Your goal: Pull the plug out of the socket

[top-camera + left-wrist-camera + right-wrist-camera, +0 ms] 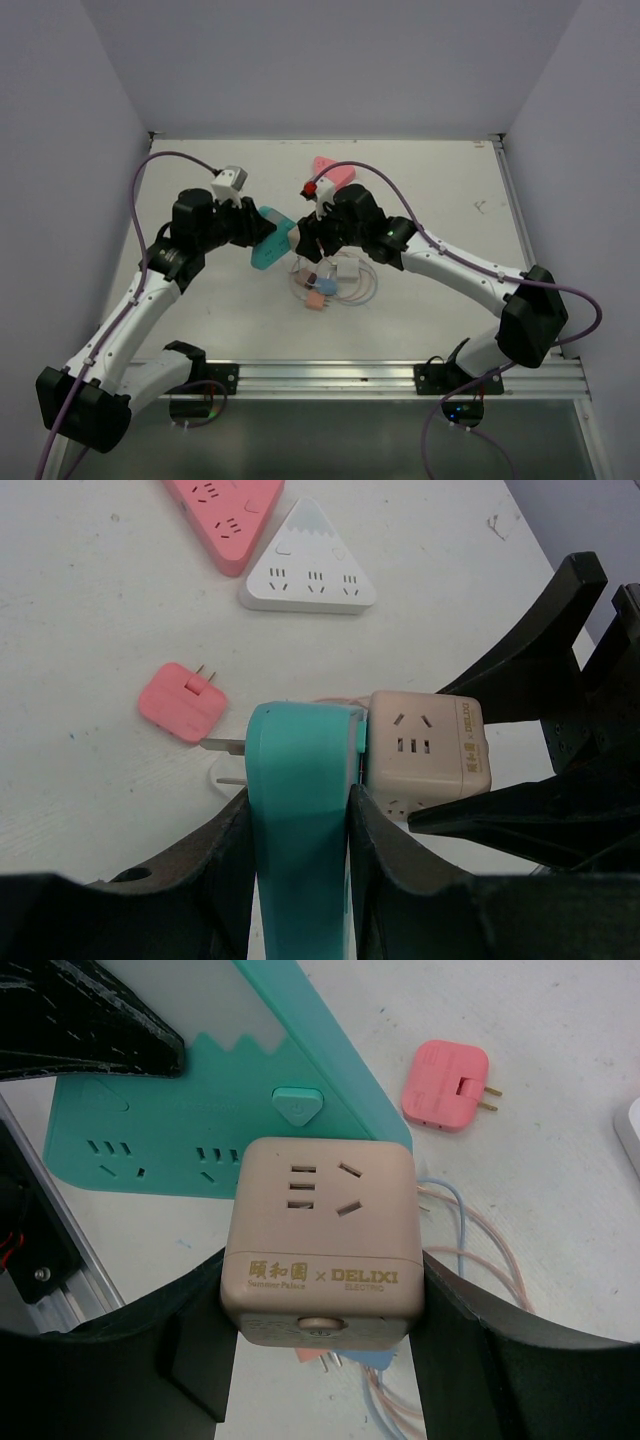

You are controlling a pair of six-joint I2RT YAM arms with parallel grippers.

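Observation:
The socket is a teal triangular power strip, lifted off the table. My left gripper is shut on its edge, one finger on each flat side. The plug is a beige cube adapter sitting flush against the teal strip's face, so its prongs are hidden. My right gripper is shut on the cube's two sides. The two grippers face each other above the table's middle.
On the table lie a pink triangular strip, a white triangular strip, a small pink plug and thin looped cables with small plugs. An aluminium rail runs along the near edge.

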